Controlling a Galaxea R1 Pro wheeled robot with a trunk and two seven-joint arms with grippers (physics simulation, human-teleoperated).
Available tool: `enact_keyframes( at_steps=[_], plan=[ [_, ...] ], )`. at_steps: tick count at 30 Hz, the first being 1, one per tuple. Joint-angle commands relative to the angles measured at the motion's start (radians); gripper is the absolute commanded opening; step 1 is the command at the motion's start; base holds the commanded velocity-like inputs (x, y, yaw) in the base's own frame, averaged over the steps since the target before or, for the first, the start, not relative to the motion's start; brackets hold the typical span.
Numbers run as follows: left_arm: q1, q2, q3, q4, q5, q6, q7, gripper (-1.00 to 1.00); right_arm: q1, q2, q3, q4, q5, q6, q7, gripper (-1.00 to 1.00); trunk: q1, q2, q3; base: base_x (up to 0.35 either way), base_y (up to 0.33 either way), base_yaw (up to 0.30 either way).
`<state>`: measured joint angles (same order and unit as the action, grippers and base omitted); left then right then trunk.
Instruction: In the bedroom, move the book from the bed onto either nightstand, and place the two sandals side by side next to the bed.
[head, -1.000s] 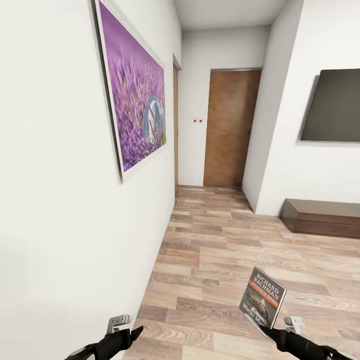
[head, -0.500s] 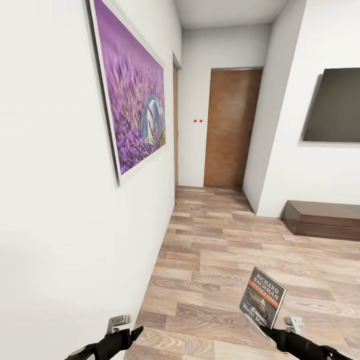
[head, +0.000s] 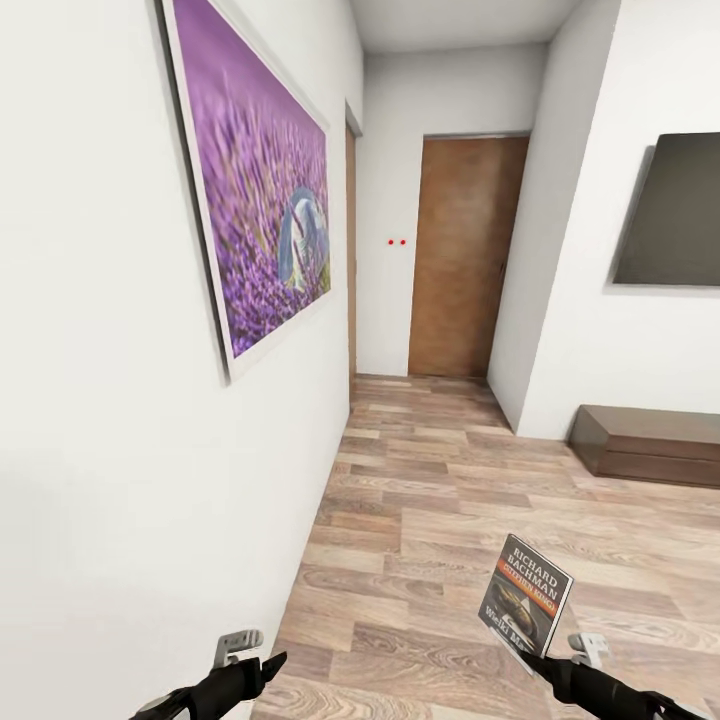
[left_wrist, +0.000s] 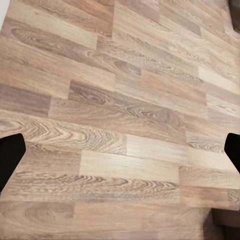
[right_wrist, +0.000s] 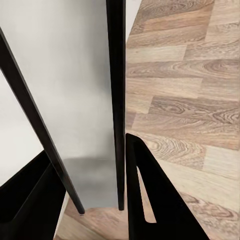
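Here the right gripper (head: 527, 655) holds the book (head: 525, 598) by its lower corner, above the plank floor (head: 440, 520). The book stands nearly upright, its cover facing the head camera. In the right wrist view, the fingers (right_wrist: 150, 195) close on the thin book (right_wrist: 116, 100), seen edge-on. The left gripper (head: 270, 665) holds nothing; its fingertips (left_wrist: 10, 155) stand wide apart over the floor (left_wrist: 120, 115). On the left wall hangs a purple picture (head: 260, 200). A tan door (head: 460, 260) is ahead, with a dark screen (head: 672, 215) and a low cabinet (head: 650, 445) at the right.
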<state>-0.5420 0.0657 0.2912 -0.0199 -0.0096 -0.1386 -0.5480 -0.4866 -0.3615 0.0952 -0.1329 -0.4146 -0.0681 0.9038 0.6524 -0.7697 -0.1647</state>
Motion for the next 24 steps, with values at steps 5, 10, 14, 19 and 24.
enact_keyframes(
  at_steps=[5,10,14,19,24],
  plan=[
    [-0.001,0.0,0.002,0.001,-0.001,-0.004,-0.003,1.0,-0.001,-0.001,0.008,0.001,-0.006,-0.007,0.001,-1.0,0.001,-0.001,-0.002,0.207,0.0,0.0],
    [-0.001,0.0,0.002,0.001,-0.001,-0.004,-0.003,1.0,-0.001,-0.001,0.008,0.001,-0.006,-0.007,0.001,-1.0,0.001,-0.001,-0.002,0.049,0.0,0.0],
    [-0.001,0.0,0.002,0.001,-0.001,-0.004,-0.003,1.0,0.0,-0.002,0.008,0.001,-0.006,-0.007,0.001,-1.0,0.001,-0.001,-0.002,0.253,0.0,0.0],
    [-0.001,0.0,0.002,0.001,-0.001,-0.004,-0.003,1.0,-0.001,-0.001,0.008,0.001,-0.006,-0.007,0.001,-1.0,0.001,-0.001,-0.002,0.31,0.0,0.0],
    [-0.001,0.0,0.002,0.001,-0.002,-0.004,-0.003,1.0,-0.001,-0.001,0.008,0.001,-0.006,-0.007,0.001,-1.0,0.001,-0.001,-0.002,0.276,0.0,0.0]
  ],
)
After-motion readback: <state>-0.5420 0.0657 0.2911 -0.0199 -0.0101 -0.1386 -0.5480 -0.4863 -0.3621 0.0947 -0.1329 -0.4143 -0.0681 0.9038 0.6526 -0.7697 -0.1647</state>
